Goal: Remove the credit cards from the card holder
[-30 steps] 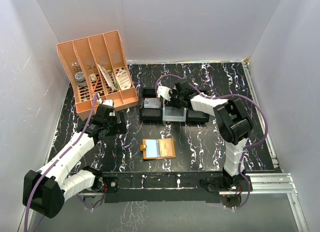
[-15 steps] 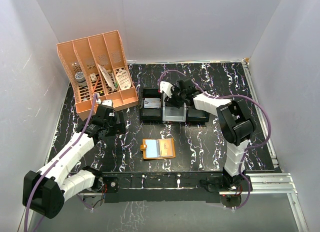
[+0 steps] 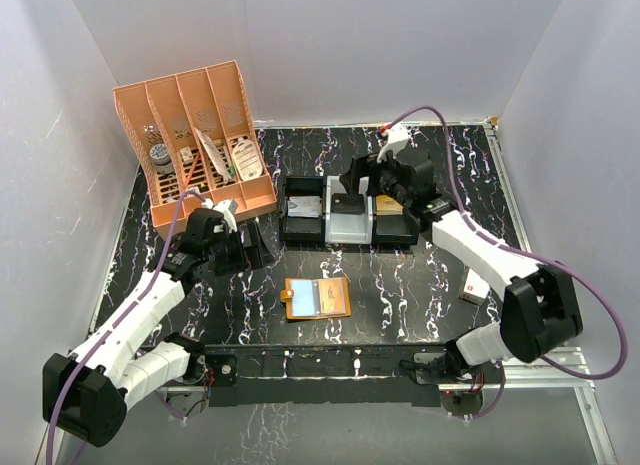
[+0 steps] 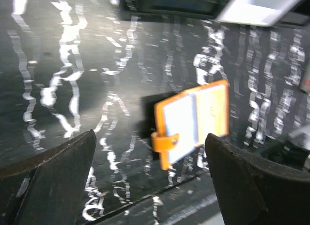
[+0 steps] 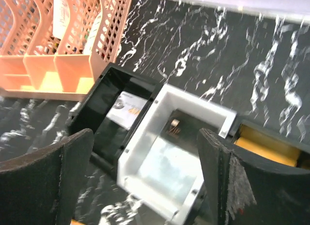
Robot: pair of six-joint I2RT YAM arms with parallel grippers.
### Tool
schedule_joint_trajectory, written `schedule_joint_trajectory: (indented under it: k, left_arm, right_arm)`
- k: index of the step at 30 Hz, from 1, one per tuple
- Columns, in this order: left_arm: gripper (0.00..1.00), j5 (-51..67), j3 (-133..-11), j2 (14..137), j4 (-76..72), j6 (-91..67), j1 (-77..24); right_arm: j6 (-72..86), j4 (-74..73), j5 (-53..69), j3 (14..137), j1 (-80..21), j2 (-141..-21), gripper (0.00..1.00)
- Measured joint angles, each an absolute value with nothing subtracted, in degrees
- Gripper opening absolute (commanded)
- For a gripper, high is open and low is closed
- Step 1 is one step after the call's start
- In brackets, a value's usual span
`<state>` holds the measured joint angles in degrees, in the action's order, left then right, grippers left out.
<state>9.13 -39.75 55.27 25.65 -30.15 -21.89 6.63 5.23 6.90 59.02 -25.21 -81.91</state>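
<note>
The card holder lies open on the black marbled table, orange with a pale blue card on its inner face. In the left wrist view the card holder sits tilted ahead of my jaws, its strap toward me, with the pale card showing. My left gripper hangs open and empty, left of the holder. My right gripper is open and empty above the white tray. A black card lies on that tray's floor.
A black tray left of the white one holds a white printed card. The black tray on the right holds a gold card. An orange slotted organizer stands back left. A small white box lies right.
My right arm has swung its elbow out to the right and drawn back from the white tray, its jaws opening wide. My left gripper has shifted slightly right toward the holder.
</note>
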Motion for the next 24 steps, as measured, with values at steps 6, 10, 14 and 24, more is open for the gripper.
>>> schedule_joint_trajectory:
  k: [6,10,14,24]
  left_arm:
    - [0.76,21.7,-39.2,56.1,21.3,-33.9,-21.9]
    - [0.69,27.0,-36.5,57.6,19.2,-36.5,-22.0]
    - [0.68,29.6,-34.8,57.6,18.1,-39.0,-23.0]
    - [0.76,29.5,-29.0,56.1,9.6,-51.5,-32.1]
  right_arm:
    - [30.4,3.2,7.4,49.8,-24.9,-76.0,0.84]
    - [43.9,4.4,13.4,39.8,-25.1,-76.1,0.70]
    - [52.0,3.4,15.9,35.6,-28.0,-77.5,0.67]
    - [57.8,1.0,9.1,36.7,-40.2,-77.6,0.50]
